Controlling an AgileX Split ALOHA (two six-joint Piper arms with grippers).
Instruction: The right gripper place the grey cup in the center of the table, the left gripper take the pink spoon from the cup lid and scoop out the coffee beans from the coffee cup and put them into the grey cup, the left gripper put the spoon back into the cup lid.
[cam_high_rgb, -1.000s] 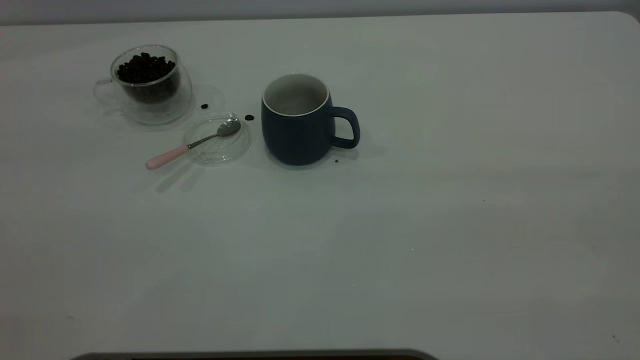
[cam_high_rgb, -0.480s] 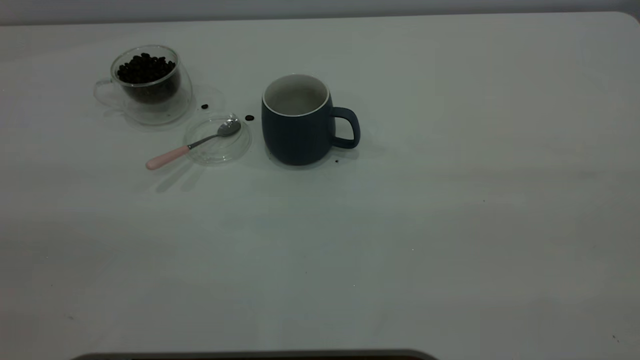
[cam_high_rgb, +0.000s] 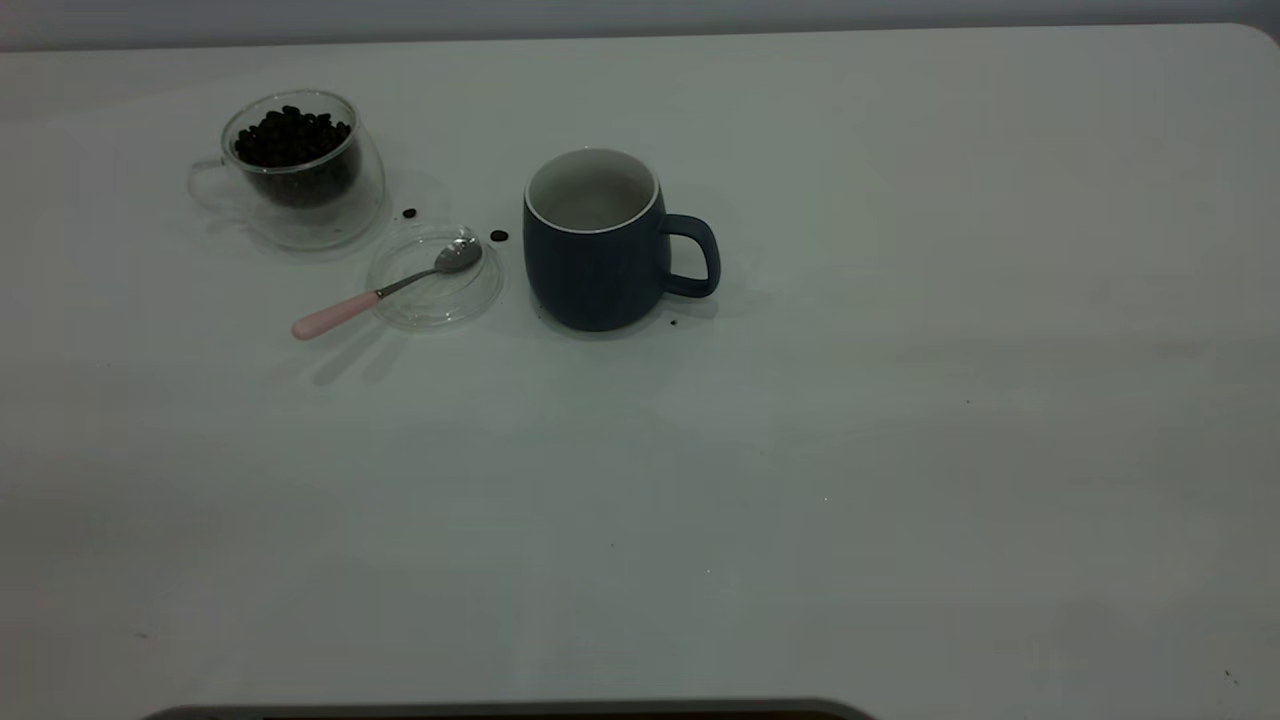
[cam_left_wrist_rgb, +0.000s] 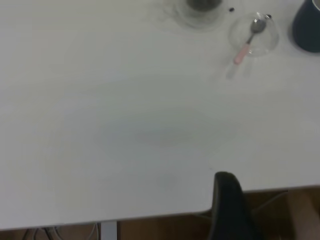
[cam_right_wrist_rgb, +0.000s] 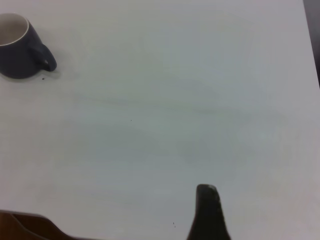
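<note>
grey cup (cam_high_rgb: 598, 245) upright mid-table; pink spoon (cam_high_rgb: 385, 291) across cup lid (cam_high_rgb: 434, 290); coffee cup (cam_high_rgb: 300, 170) full.

only one dark jaw tip of each gripper shows; the coffee cup (cam_left_wrist_rgb: 201, 6) is cropped.

Wide open white tabletop (cam_high_rgb: 900, 450) across the whole near half and right side, so passage there is free. All the obstacles cluster far left: the clear double-walled glass cup (cam_high_rgb: 300, 175) of dark beans, the round clear glass lid (cam_high_rgb: 435, 290) just beside it carrying the pink-handled metal spoon (cam_high_rgb: 380, 292), then the dark blue-grey ceramic mug (cam_high_rgb: 600, 250), with only narrow gaps between them and two loose beans (cam_high_rgb: 498, 236) there.
</note>
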